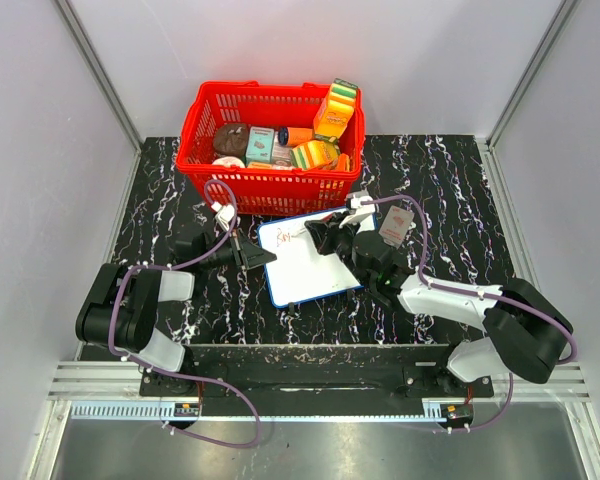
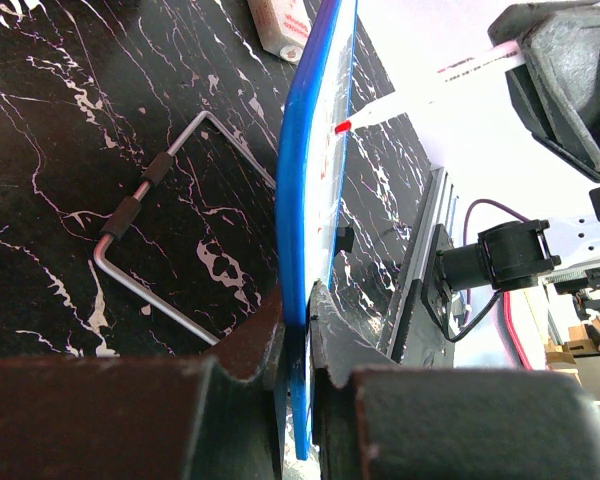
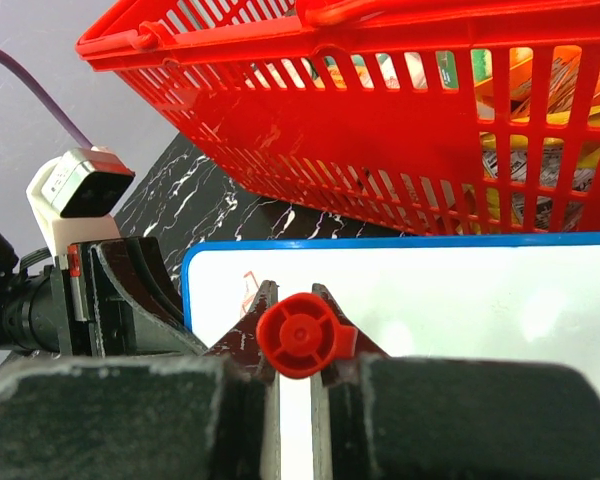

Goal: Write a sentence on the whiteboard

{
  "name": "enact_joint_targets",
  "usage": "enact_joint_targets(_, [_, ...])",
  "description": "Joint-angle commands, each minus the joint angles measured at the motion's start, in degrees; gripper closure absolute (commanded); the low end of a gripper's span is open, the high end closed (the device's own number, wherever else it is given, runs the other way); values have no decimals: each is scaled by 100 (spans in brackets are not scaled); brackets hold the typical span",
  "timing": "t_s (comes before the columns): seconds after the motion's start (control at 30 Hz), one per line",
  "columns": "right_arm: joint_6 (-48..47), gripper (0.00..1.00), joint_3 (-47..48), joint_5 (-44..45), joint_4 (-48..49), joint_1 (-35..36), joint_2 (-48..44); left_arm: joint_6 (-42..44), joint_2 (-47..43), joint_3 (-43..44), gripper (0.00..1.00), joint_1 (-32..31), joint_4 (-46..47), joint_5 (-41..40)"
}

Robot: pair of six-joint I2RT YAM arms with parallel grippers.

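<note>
The whiteboard (image 1: 315,270), white with a thin blue frame, lies tilted on the black marbled table in front of the basket. My left gripper (image 1: 263,257) is shut on its left edge. In the left wrist view the blue edge (image 2: 298,230) runs between the clamped jaws of my left gripper (image 2: 307,325). My right gripper (image 1: 322,236) is shut on a marker, whose red end (image 3: 298,335) sits between the jaws. The marker's red tip (image 2: 342,127) is at the board face. A few red strokes of the sentence (image 1: 283,237) (image 3: 246,291) show near the board's upper left corner.
A red plastic basket (image 1: 205,110) full of grocery packs stands just behind the board. A bent metal bar (image 2: 140,215) with black grips lies on the table behind the board, and a small carton (image 2: 280,25) lies beyond it. Grey walls close in the table.
</note>
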Motion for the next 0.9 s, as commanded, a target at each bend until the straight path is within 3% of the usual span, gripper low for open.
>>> enact_joint_targets(0.0, [77,100,-110,-106,64,-54,-106,553,-12,77,100,-70,-55,-316])
enact_joint_targets(0.87, [-64,100,-40,245,178,-116,-255,570,-3,86,100,-78,-81,-325])
